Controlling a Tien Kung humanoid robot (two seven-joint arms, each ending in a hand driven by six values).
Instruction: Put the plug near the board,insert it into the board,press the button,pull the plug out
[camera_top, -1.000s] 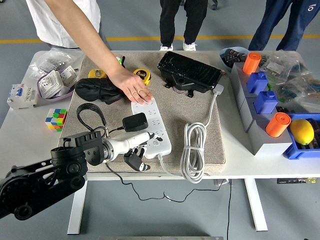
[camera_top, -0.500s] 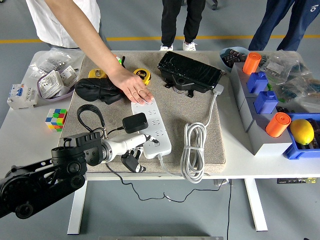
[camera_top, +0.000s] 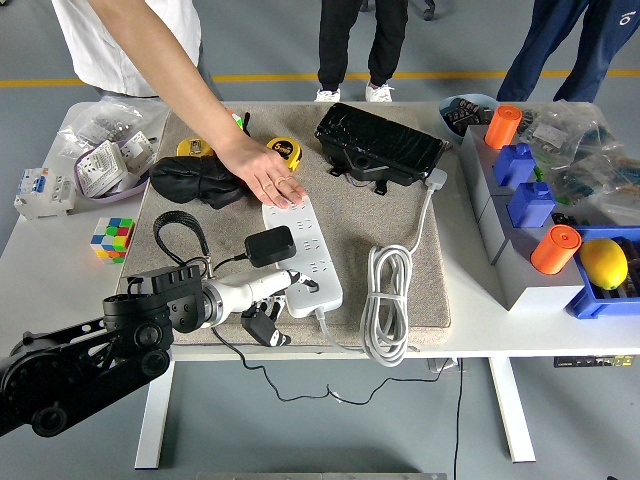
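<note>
The white tabletop (camera_top: 40, 265) holds a big tan mat (camera_top: 420, 290), a colour cube (camera_top: 112, 238), a white box (camera_top: 42, 190), plastic bags (camera_top: 115, 125) and grey bins (camera_top: 520, 270).

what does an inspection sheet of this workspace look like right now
surface: white table with a beige mat on it
job's things: white power strip on the mat; black plug on the strip's near left
clutter: Rubik's cube, tape measure, black case, orange cylinders, lemon
grippers: left hand at the strip's near end, fingers unclear; right not seen
cables: coiled white cord; black lead off the front edge
surroundings: person's hand pressing the strip's far end; people standing behind
</note>
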